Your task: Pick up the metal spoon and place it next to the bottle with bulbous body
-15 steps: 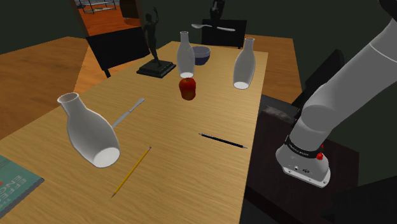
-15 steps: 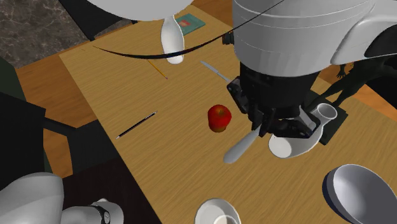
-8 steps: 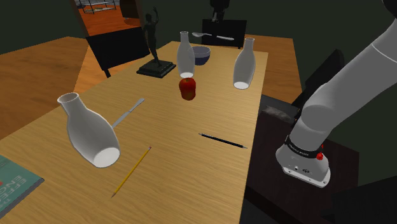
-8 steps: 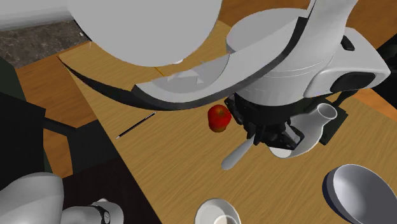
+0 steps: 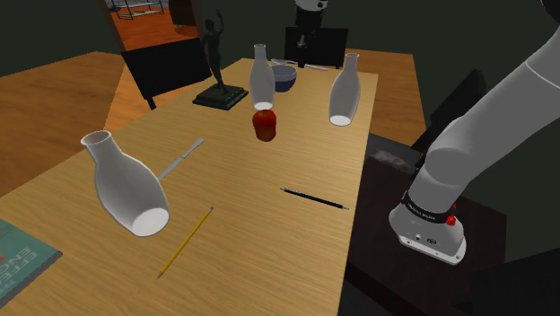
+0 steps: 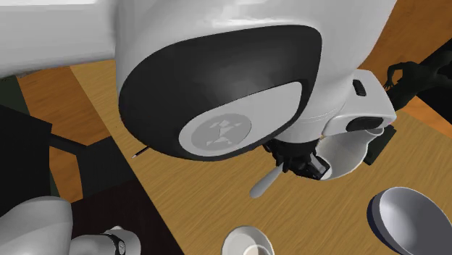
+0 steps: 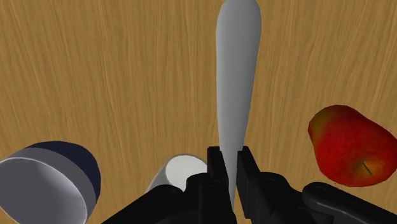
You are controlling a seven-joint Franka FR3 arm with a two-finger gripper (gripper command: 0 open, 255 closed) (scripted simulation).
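Shoulder view: the table [image 5: 269, 224] carries the bulbous bottle [image 5: 126, 184] at the view's left. It leans w/ its wide base toward the camera, and a knife [image 5: 182, 157] lies just beside it. At the far end stand an apple [image 5: 265, 124], a slim bottle [image 5: 261, 79], a 2nd slim bottle [image 5: 344, 90] and a bowl [image 5: 284, 76]. The arm [image 5: 467, 135] rises from the stand, leaves the picture, and its end comes in at the top edge over that far end. So the carried thing is well apart from the bulbous bottle, approx. the whole table length away. This view alone shows the goal, and bare wood around it for a landing.

Second exterior view: the arm's bulk is close to the camera. Under it the gripper [image 6: 297, 163] has the spoon [image 6: 266, 181] sticking out sideways, handle's end free, w/ a slim bottle just behind. I judge the spoon is lifted off the wood, i.e. the carry step is in hand. This view tells how the spoon hangs.

Wrist view: the two fingers are clamped on the spoon near its middle, and the handle runs straight ahead over the wood. Apple is at one side below, bowl and a bottle mouth at the other. Only this view proves the grip. Holding near the middle probably leaves the handle's end free, so the spoon can be laid flat beside the bottle.
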